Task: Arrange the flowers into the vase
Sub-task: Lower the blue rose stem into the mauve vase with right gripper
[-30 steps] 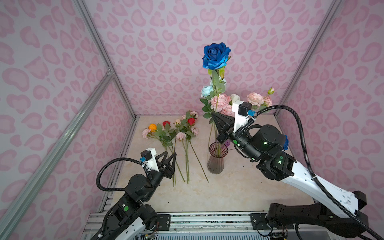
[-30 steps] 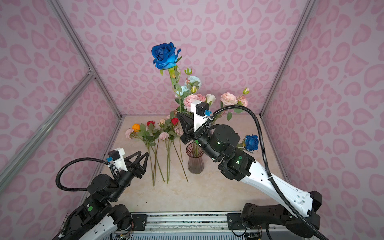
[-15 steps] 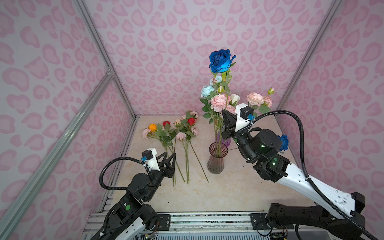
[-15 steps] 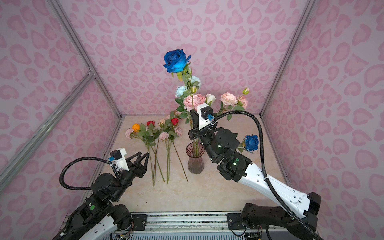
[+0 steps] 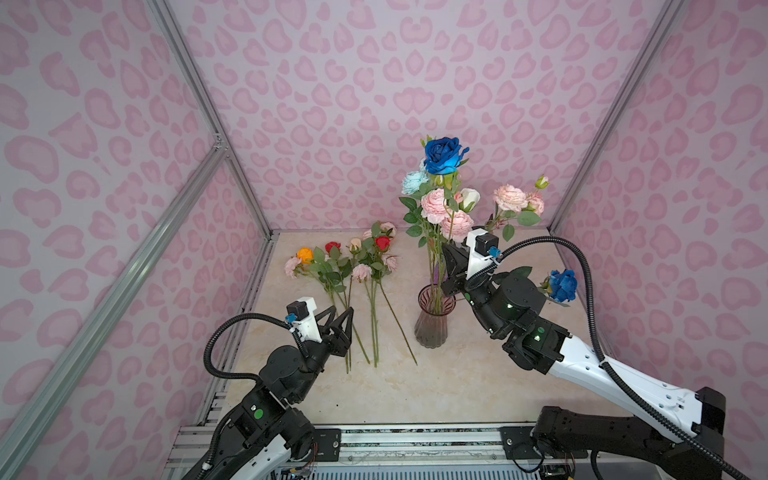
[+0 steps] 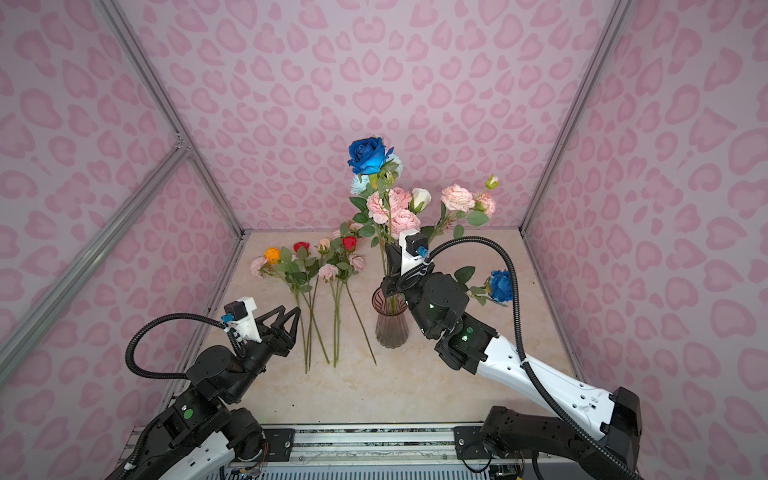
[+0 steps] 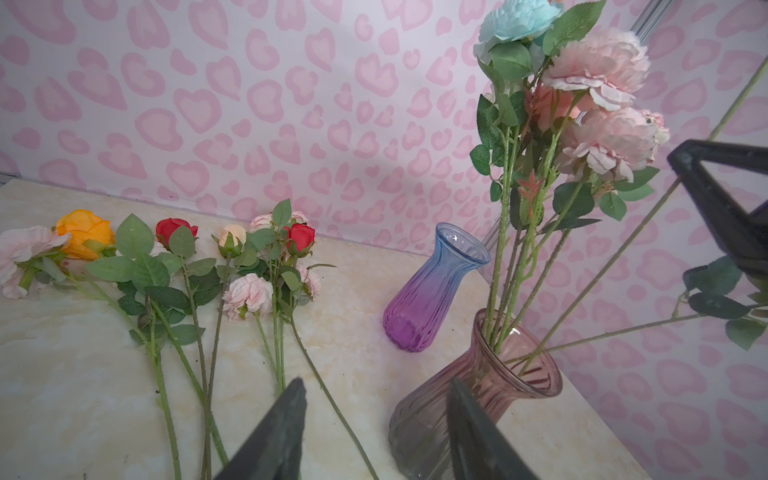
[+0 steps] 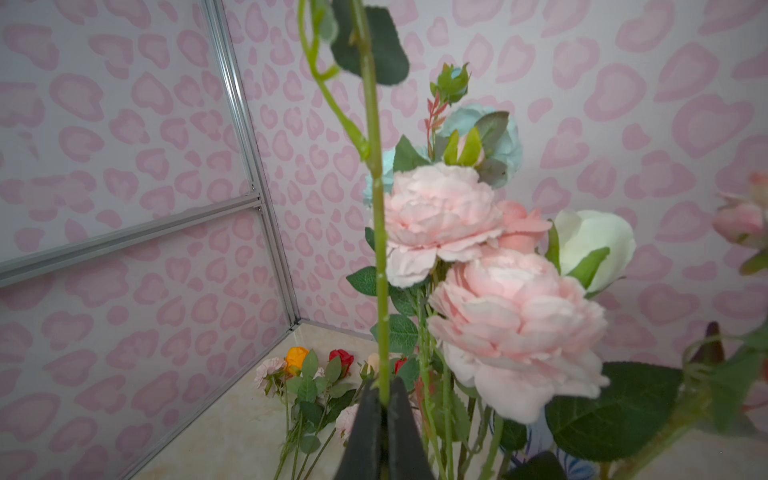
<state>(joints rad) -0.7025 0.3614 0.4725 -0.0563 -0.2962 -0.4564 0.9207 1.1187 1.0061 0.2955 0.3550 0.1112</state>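
1. Flowers [image 5: 382, 242]: some lie flat on the table [image 5: 415, 386], several stand in the pink vase [image 5: 434, 322], and the dark blue rose [image 5: 444, 154] is upright right above it
2. Right gripper [image 8: 384, 388] is pinched tight on that rose's stem; left gripper [image 5: 341, 312] hangs spread and empty over the lying stems
3. We reckon we're mid-insertion, so next we lower it straight, then let go
4. Only the left wrist view properly shows a blue-purple vase [image 7: 432, 291] behind; both top views barely catch it
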